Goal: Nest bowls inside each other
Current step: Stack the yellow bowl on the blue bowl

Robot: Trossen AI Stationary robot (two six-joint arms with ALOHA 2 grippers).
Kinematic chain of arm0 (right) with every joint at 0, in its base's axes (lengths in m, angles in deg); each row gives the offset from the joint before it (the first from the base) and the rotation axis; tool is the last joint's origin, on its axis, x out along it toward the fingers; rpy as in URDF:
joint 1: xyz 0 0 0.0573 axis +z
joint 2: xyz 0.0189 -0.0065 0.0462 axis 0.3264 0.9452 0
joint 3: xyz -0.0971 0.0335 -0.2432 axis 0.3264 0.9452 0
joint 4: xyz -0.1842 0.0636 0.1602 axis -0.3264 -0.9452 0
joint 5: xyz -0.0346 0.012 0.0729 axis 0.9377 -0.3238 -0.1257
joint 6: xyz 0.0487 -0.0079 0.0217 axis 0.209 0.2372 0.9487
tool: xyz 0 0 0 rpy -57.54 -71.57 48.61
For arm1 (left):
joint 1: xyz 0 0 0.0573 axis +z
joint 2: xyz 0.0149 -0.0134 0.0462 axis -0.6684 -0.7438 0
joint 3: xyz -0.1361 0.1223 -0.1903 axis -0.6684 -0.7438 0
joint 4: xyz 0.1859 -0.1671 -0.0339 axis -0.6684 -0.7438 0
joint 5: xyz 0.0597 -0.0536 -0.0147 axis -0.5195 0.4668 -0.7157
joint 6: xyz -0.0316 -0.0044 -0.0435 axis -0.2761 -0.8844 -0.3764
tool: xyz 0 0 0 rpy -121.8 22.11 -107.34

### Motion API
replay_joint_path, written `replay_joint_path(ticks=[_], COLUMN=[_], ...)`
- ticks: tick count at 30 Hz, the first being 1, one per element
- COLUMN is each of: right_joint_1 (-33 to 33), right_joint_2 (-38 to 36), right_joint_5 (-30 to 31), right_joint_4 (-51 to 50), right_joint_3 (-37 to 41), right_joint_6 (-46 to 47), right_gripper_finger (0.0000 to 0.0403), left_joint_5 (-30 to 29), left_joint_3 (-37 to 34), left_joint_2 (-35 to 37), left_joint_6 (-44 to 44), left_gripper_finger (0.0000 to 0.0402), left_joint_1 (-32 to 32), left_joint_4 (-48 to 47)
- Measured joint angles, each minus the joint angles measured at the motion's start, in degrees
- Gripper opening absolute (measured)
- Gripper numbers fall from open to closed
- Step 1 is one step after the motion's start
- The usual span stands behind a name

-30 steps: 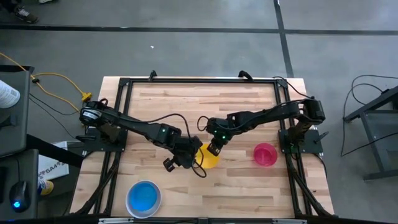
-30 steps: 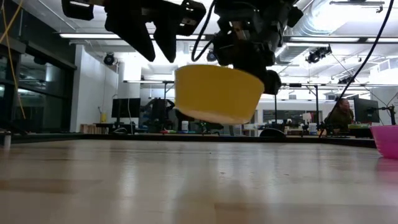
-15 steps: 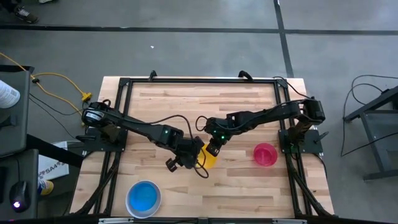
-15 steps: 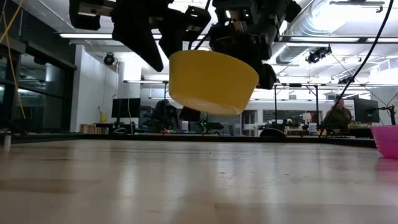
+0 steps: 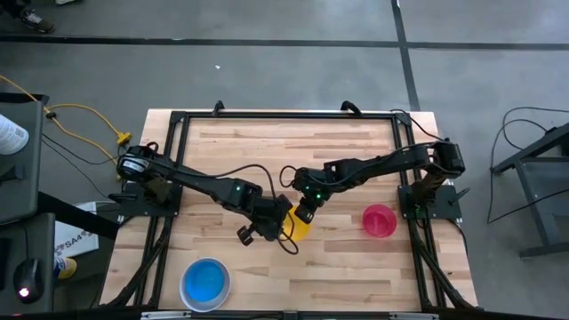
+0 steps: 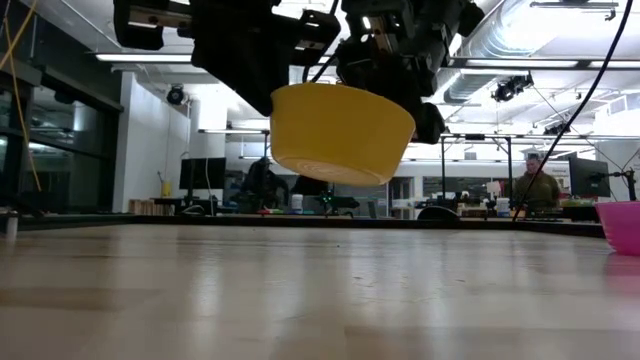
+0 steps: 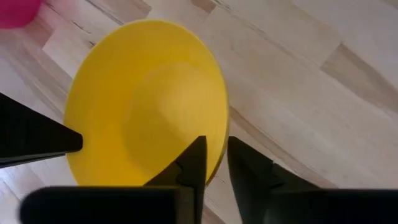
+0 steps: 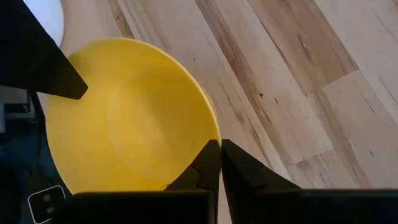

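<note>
A yellow bowl [image 5: 301,228] [image 6: 342,133] hangs above the middle of the table, open side up and slightly tilted. Both grippers are at its rim. My left gripper [image 5: 282,220] [image 7: 216,167] is still closing on the side toward the table's left. My right gripper [image 5: 306,212] [image 8: 219,163] is shut on the far side. A pink bowl [image 5: 380,220] [image 6: 620,226] stands on its base to the right. A blue bowl [image 5: 205,283] stands near the front left edge. My left gripper has the yellow bowl's rim [image 7: 219,149] between its fingers, one finger [image 7: 193,163] inside the bowl and one [image 7: 249,174] outside. The fingers slant down from the table's left. The bowl is clear of the table. My right gripper pinches the bowl's rim [image 8: 213,135], one finger [image 8: 204,167] inside and one [image 8: 242,169] outside the wall. It comes slanting down from the table's right and far side. The bowl hangs lifted clear, a little tilted.
Dark frame rails [image 5: 284,116] run along the table's far and side edges. Bare wood lies between the blue bowl and the pink one, below the raised yellow bowl. A person [image 6: 535,185] sits in the room beyond the table.
My left gripper's fingers stood apart on either side of the yellow bowl's rim and are now closing on it. The bowl, held all along by my right gripper, has come up slightly.
</note>
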Motion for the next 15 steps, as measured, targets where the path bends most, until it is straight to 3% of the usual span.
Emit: replay_joint_path(ticks=[5, 15], right_joint_1=[-0.02, -0.07], right_joint_2=[0.00, 0.00], right_joint_5=[-0.62, -2.45], right_joint_4=[0.64, 2.49], right_joint_3=[-0.02, -0.04], right_joint_6=[0.00, -0.27], right_gripper_finger=[0.0004, 0.0023], left_joint_5=[0.26, -0.14], left_joint_3=[0.00, 0.00], left_joint_2=[0.00, 0.00], left_joint_6=[1.68, 2.56], left_gripper_finger=[0.0009, 0.0003], left_joint_1=[-0.03, -0.13], left_joint_4=[0.24, 0.53])
